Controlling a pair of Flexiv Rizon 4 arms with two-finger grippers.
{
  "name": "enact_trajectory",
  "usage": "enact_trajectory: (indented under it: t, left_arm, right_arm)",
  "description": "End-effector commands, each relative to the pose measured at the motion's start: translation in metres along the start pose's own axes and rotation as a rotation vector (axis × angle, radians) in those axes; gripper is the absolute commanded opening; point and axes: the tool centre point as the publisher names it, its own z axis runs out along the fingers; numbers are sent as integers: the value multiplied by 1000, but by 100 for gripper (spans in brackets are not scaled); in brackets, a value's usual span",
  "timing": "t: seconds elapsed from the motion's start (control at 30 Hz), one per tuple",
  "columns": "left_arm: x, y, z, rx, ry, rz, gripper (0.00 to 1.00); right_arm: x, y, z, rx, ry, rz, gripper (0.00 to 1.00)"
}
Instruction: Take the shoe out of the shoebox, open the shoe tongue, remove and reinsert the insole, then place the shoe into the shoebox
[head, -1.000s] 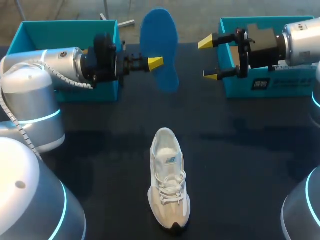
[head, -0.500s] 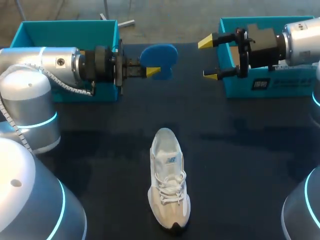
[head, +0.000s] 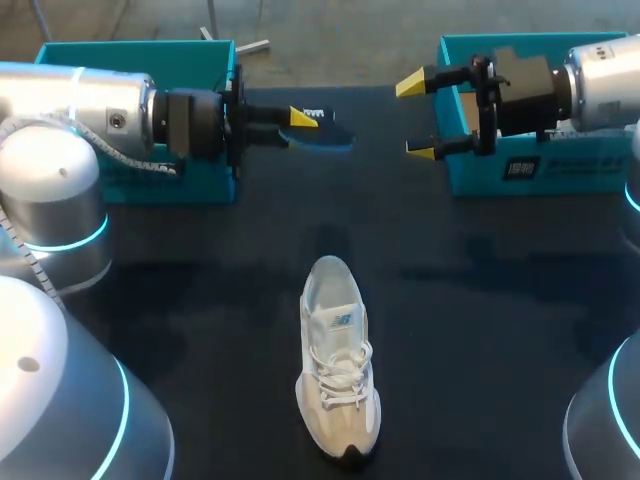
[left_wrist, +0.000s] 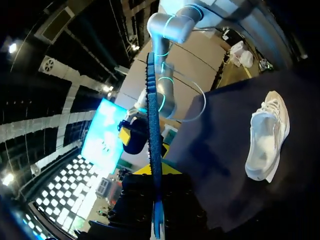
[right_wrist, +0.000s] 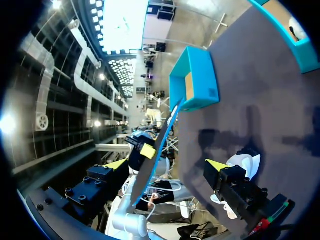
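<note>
Your head view sits high behind the robot and looks down on the whole bench (head: 200, 300), far enough back to hold both arms and the shoe (head: 338, 370). Your left wrist view rides close on the left end effector (left_wrist: 155, 172) and faces across the bench toward the right end effector (left_wrist: 135, 140), with the shoe off to one side. Your right wrist view looks back the opposite way. All three views share the shoe and the insole (right_wrist: 155, 155).

The shoe (head: 338, 370) is pale cloth, probably mesh; the blue insole (head: 330, 138) is matt and foam-like; the teal shoebox (head: 580, 175) is smooth card; the dark surface (head: 500, 300) is matt
</note>
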Motion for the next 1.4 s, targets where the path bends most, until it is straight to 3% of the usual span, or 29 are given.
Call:
enact_trajectory:
  t: [0.03,0.3,0.6,1.4]
  left_arm:
    - [3,-2,4,-108,-9,242,0]
    - [1,16,6,-158,-67,462,0]
    - [-9,27,14,-90,-101,616,0]
    - [-17,33,19,-81,-118,535,0]
  right_arm:
    - [0,0,2,-2,0,0,100]
    - [0,0,2,-2,0,0,100]
    - [0,0,2,-2,0,0,100]
    - [0,0,2,-2,0,0,100]
